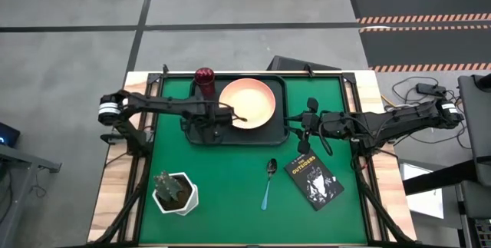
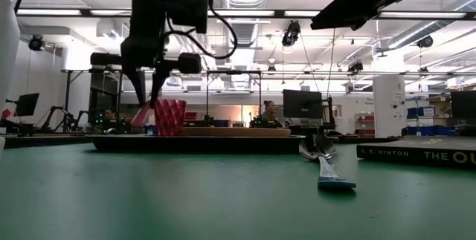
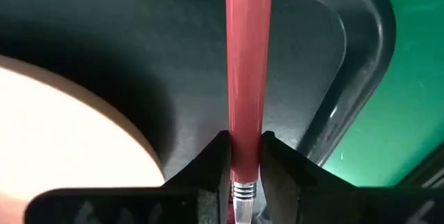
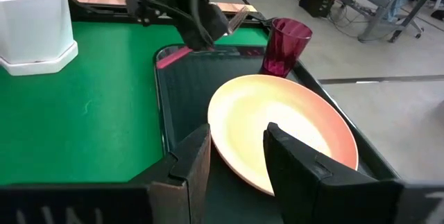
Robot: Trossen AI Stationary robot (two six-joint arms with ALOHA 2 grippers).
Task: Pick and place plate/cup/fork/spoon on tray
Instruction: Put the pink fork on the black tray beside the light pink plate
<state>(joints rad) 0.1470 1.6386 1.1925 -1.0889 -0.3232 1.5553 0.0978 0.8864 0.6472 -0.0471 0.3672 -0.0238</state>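
Note:
The black tray [image 1: 188, 131] lies at the table's far middle. The peach plate [image 1: 247, 104] rests flat in it, and the dark red cup [image 1: 204, 79] stands upright at its far left corner. My left gripper [image 1: 220, 115] is over the tray's left half, beside the plate, shut on the pink-handled fork [image 3: 248, 64]. My right gripper [image 1: 301, 121] is open and empty at the tray's right rim; its wrist view looks over the plate [image 4: 277, 127]. The blue-handled spoon [image 1: 268, 183] lies flat on the green mat, nearer than the tray. My left gripper pinches the fork's pink handle [image 3: 244, 151] between its two fingers [image 3: 216, 163], just beside the metal neck. The fingers come from above and lie across the fork. The fork is tilted, its handle end [image 4: 170, 57] low over the tray's floor and its tines [image 4: 236, 19] higher. I cannot tell whether the end touches.
A black book with white lettering [image 1: 314, 177] lies on the mat right of the spoon. A white pot with a green plant [image 1: 176, 193] stands at the near left. Bare green mat lies between the pot and the spoon.

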